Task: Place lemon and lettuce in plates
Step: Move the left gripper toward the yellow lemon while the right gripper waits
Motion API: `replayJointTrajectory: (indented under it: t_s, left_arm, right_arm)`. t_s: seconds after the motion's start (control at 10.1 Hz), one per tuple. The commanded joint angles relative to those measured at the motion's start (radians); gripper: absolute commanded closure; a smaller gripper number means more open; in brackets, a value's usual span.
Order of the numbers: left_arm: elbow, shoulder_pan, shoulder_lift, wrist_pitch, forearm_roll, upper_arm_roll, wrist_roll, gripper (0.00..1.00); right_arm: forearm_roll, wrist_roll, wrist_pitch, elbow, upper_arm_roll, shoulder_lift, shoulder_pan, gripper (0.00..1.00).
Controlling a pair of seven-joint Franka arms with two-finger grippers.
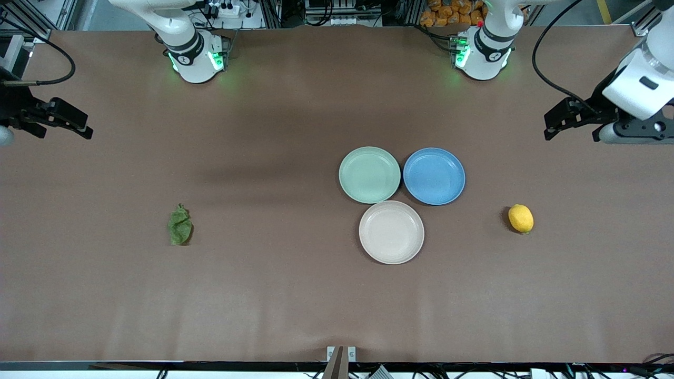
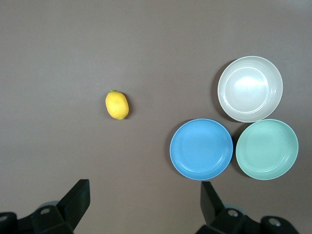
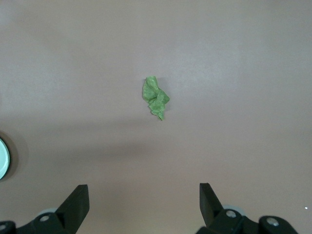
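Both arms wait high at the worktop point(image 1: 105, 295) ends, the left tool point(image 2: 145, 202) and right tool point(image 3: 144, 204) spread wide, empty. The small yellow lemon point(image 1: 521, 218) lies toward the left arm's end, the ruffled dark green lettuce leaf point(image 1: 179, 225) toward the right arm's. Between them cluster the round mint green plate point(image 1: 369, 175), beige-cream plate point(image 1: 391, 231) and blue plate point(image 1: 434, 176).

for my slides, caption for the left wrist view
Open left gripper above a lemon and three plates.

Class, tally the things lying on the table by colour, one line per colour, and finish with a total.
Green: 2, the lettuce and the mint plate
Blue: 1, the blue plate
Cream: 1, the cream plate
Yellow: 1, the lemon
Total: 5
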Motion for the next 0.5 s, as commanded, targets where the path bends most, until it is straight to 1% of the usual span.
replayJointTrajectory:
  t_s: [0.0,0.2,0.4]
  left_arm:
    - [-0.023,0.009,0.018,-0.002,0.023,-0.003,0.022,0.0]
    - [-0.075,0.038,0.023,0.047,0.025,-0.001,0.025,0.0]
    - [-0.158,0.039,0.023,0.137,0.072,-0.001,0.027,0.0]
  right_arm:
    - [0.01,-0.013,0.018,-0.028,0.0,-0.023,-0.017,0.0]
    - [0.01,-0.012,0.019,-0.03,0.0,-0.023,-0.018,0.0]
    - [0.01,-0.012,0.027,-0.033,0.0,-0.022,-0.018,0.0]
